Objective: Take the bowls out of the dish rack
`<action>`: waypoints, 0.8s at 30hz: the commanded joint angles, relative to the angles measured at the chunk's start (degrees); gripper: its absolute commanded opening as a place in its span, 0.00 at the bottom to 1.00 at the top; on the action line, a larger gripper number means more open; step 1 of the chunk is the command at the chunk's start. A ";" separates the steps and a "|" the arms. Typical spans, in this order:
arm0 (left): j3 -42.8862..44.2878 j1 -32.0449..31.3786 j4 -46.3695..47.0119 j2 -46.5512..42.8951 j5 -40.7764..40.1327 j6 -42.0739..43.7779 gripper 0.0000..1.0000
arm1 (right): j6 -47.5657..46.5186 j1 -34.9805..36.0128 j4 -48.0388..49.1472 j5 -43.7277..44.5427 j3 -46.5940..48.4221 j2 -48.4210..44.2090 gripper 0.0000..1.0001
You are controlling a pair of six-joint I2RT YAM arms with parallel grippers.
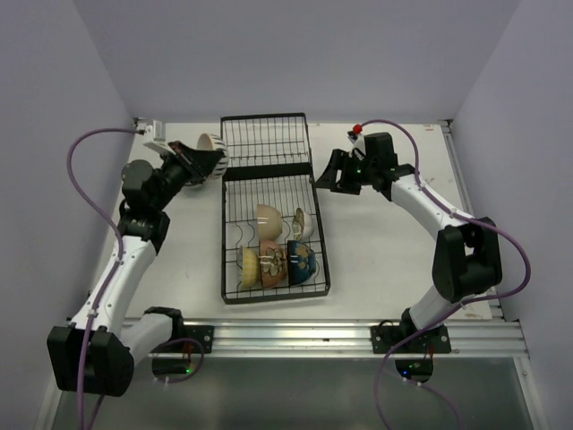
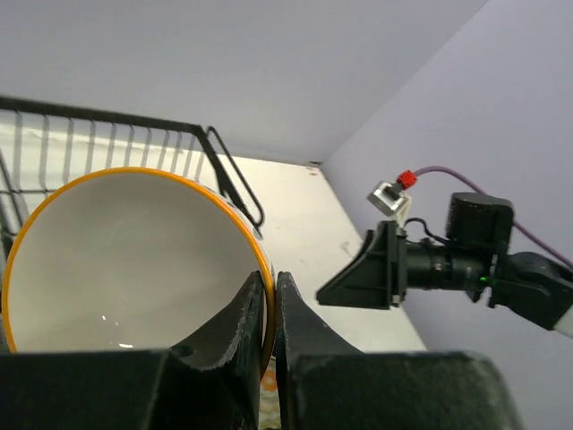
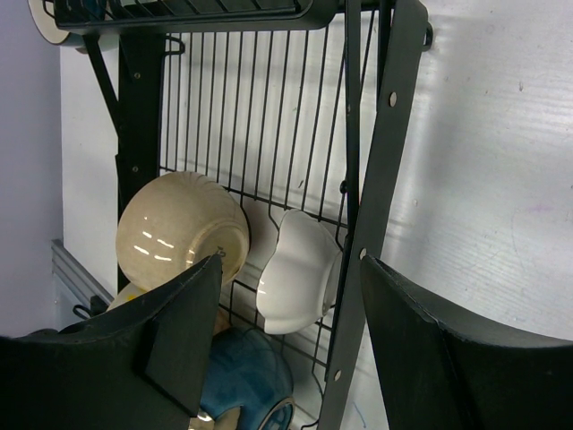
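Observation:
The black wire dish rack (image 1: 265, 143) lies lengthwise at the table's middle. Its near section holds a tan bowl (image 1: 269, 218), a white scalloped bowl (image 1: 303, 222), a blue bowl (image 1: 300, 260) and two more beside it. My left gripper (image 1: 206, 161) is just left of the rack's far section, shut on the rim of a white bowl with an orange rim (image 2: 134, 260). Its fingers (image 2: 242, 313) pinch the rim. My right gripper (image 1: 333, 172) is open and empty over the rack's right edge. In the right wrist view it frames the white bowl (image 3: 300, 278), with the tan bowl (image 3: 183, 228) beside it.
The rack's far section shows no bowls. Lilac walls close the table on the left, back and right. An aluminium rail (image 1: 322, 333) runs along the near edge. The right gripper (image 2: 358, 278) also shows in the left wrist view, past the rack's corner (image 2: 235, 175).

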 commanded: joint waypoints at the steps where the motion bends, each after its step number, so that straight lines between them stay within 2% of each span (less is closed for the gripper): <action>1: 9.30 1.76 -15.59 0.56 -1.54 17.69 0.00 | -0.37 -0.32 1.35 -1.45 0.58 -0.06 0.67; 4: 17.12 1.85 -25.71 4.77 -6.89 26.14 0.00 | -0.28 -0.32 1.53 -1.80 0.49 0.02 0.67; 7: 23.63 1.67 -31.27 10.13 -14.01 31.78 0.00 | -0.11 -0.32 1.79 -2.06 0.23 -0.15 0.67; 8: 24.78 1.76 -33.55 11.45 -17.51 32.76 0.00 | -0.02 -0.32 1.88 -2.06 0.23 -0.24 0.67; 13: 33.91 1.50 -40.32 21.64 -24.12 37.86 0.00 | 0.33 -0.32 2.14 -2.50 0.05 -0.15 0.67; 17: 39.46 1.14 -43.33 28.33 -30.18 39.89 0.00 | 0.95 -0.32 3.02 -3.03 -0.39 -0.06 0.67; 24: 44.73 0.27 -42.72 35.97 -34.68 40.50 0.00 | 1.21 -0.32 3.55 -3.03 -0.13 0.20 0.67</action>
